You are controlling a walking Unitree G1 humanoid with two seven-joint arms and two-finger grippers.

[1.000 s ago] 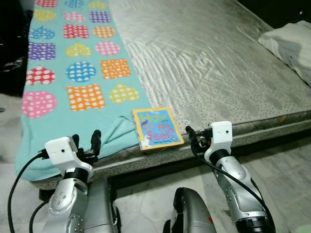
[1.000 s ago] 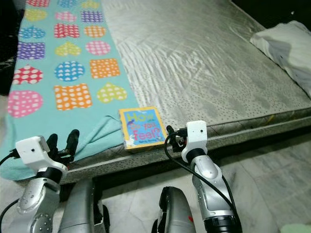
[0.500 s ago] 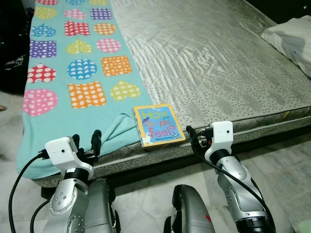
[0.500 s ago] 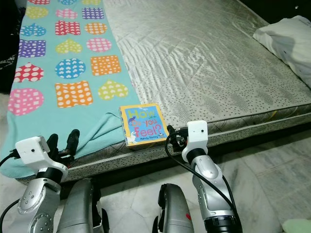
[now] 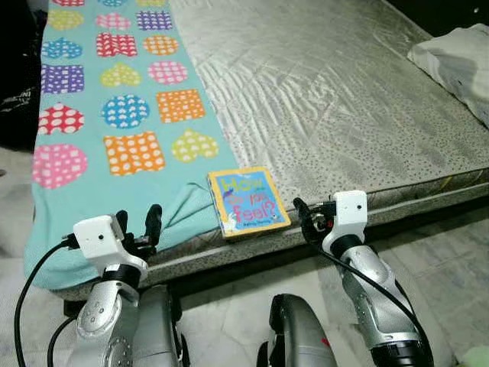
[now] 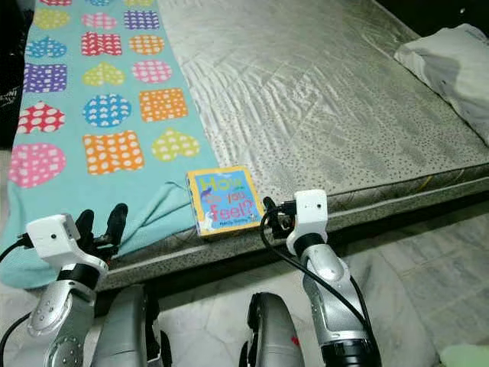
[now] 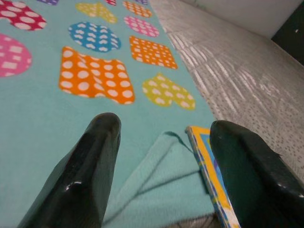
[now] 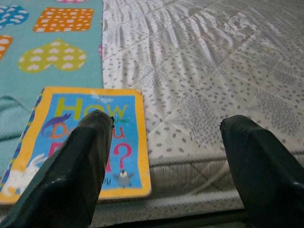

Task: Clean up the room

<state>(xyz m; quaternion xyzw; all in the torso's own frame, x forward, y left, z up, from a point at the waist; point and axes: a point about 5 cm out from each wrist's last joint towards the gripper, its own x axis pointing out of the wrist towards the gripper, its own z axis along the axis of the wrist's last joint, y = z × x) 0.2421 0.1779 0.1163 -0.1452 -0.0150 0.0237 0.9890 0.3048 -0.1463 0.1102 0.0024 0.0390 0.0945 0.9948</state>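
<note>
**Book at the mattress edge, both hands spread**

Little has moved since the earlier frame: only the camera view is shifted slightly. At the lower centre, the book (image 5: 247,202) is laid flat at the mattress (image 5: 344,99) edge, touching the teal blanket (image 5: 114,115). The left hand (image 5: 137,229) and right hand (image 5: 304,218) are held spread before the edge, the right one just beside the book.

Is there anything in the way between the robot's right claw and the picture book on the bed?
Nothing visible is in the way. The right claw is open and hovers at the mattress edge, right beside the book. The book lies flat near the edge, its left side against the teal blanket. The space between claw and book looks free.
</note>
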